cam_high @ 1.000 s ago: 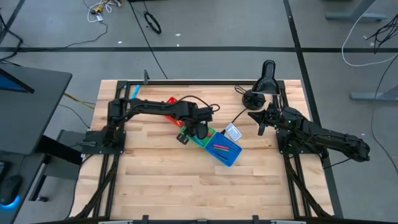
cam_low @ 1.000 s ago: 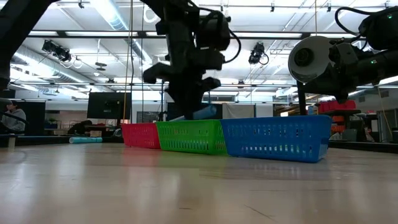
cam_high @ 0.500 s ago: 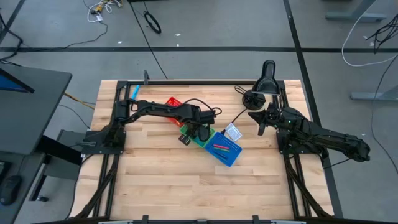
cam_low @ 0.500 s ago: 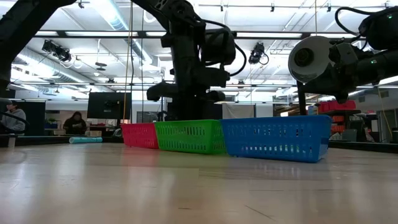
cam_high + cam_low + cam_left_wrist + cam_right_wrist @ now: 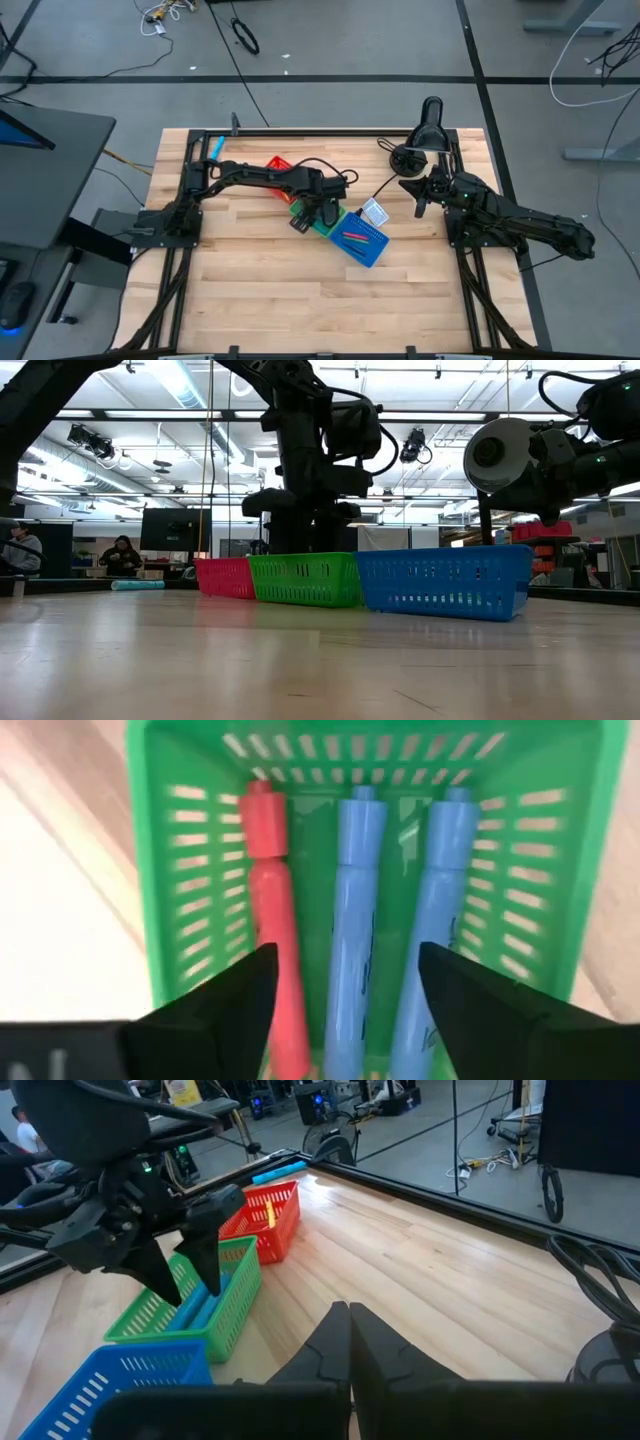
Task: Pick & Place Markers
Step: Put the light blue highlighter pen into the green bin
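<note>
Red (image 5: 227, 577), green (image 5: 305, 580) and blue (image 5: 445, 580) bins stand in a row mid-table. My left gripper (image 5: 345, 985) is open and lowered into the green bin (image 5: 560, 870). A red marker (image 5: 272, 920) and two blue markers lie side by side on the bin's floor. The middle blue marker (image 5: 352, 910) lies between my fingers, apart from both. Pink and green markers (image 5: 355, 238) lie in the blue bin, and a yellow one (image 5: 268, 1210) in the red bin. My right gripper (image 5: 348, 1325) waits shut at the table's right side, holding nothing.
A light blue marker (image 5: 216, 146) lies loose near the table's far left corner. A small white box (image 5: 374, 212) sits just beyond the blue bin. A black stand (image 5: 428, 125) with cables is at the far right. Bare wood fills the near half (image 5: 300, 290).
My left gripper has gone down into the green bin with a blue marker that it held above the rim a second ago. It has let the marker go, and the marker now lies on the bin's floor beside the others.
</note>
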Tool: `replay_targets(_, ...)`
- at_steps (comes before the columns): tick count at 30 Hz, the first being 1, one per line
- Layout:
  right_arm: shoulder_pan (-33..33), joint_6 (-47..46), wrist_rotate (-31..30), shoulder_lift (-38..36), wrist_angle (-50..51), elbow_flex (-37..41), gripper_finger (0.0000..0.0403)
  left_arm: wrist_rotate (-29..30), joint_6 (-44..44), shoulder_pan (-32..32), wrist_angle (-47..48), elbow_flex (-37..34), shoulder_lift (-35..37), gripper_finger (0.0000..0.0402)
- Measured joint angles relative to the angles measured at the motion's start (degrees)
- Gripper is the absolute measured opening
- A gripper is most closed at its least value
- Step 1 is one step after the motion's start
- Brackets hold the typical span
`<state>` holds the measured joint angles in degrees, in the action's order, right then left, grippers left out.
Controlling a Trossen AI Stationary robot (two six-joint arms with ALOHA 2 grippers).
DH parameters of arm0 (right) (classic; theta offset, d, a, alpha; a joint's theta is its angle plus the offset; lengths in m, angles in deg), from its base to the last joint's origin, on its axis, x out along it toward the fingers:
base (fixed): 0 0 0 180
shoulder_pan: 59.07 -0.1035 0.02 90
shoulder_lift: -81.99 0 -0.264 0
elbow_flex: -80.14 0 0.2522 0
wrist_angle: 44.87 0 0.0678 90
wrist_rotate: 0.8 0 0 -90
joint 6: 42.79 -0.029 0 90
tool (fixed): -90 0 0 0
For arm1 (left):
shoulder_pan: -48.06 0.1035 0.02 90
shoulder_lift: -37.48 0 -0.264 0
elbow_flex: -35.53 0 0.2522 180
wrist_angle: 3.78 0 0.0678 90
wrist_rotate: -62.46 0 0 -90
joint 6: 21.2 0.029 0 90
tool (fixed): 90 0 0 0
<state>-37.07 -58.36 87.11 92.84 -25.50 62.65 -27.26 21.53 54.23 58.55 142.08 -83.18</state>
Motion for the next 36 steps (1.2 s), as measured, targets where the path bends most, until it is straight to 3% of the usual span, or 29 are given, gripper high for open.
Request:
replay_targets(7, 0.0, 0.0, 0.0, 0.0, 0.0, 0.0, 0.0000, 0.6, -2.0, 0.2, 3.9, 3.2, 0.0, 0.0281)
replay_targets(17, 0.0, 0.0, 0.0, 0.0, 0.0, 0.0, 0.0000, -1.6, -15.9, 0.3, 13.9, 11.5, 0.3, 0.0284)
replay_targets(25, 0.0, 0.0, 0.0, 0.0, 0.0, 0.0, 0.0000, -1.7, -31.2, -0.1, 16.8, 12.3, 2.0, 0.0284)
replay_targets(36, 0.0, 0.0, 0.0, 0.0, 0.0, 0.0, 0.0000, -1.6, -61.4, -0.6, 17.0, 12.2, 3.3, 0.0284)
